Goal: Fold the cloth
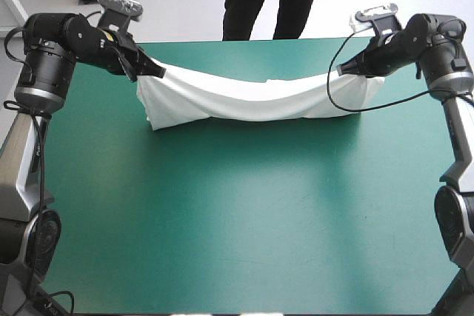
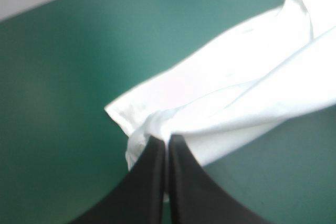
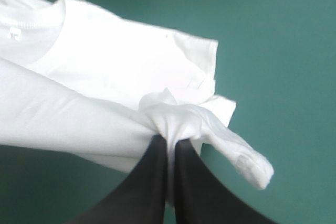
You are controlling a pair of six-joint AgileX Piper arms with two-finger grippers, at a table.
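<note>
White cotton T-shirt (image 1: 259, 98) is strung between both arms along the far edge of the desk (image 1: 237, 212). One end is near the far-left corner and the other near the far-right corner.

Left pincer (image 1: 152, 72): black fingers all but closed, with a bunched corner of the cloth nipped between the tips. In the left wrist view a hemmed corner hangs free just beside the grip.

Right pincer (image 1: 346, 69): also all but closed, clamped on a gathered knot of fabric. A small loose tab sticks out past the tips.

Both grip points are raised off the teal-green cover. The span sags between them, and its lower fold appears to rest on the desk, though contact cannot be confirmed from the high view.

Judgement on the hold: gripping the two ends and drawing them apart keeps the cloth taut and straight, so it can be laid down as an even band rather than a heap. This reads as mid-fold, with the shirt already doubled along its length.

Orientation: the long axis runs left to right, parallel to the far edge. The collar (image 3: 47, 30) shows ahead of the right pincer, near the middle of the span, so the neck end points toward neither the right edge nor the left.
</note>
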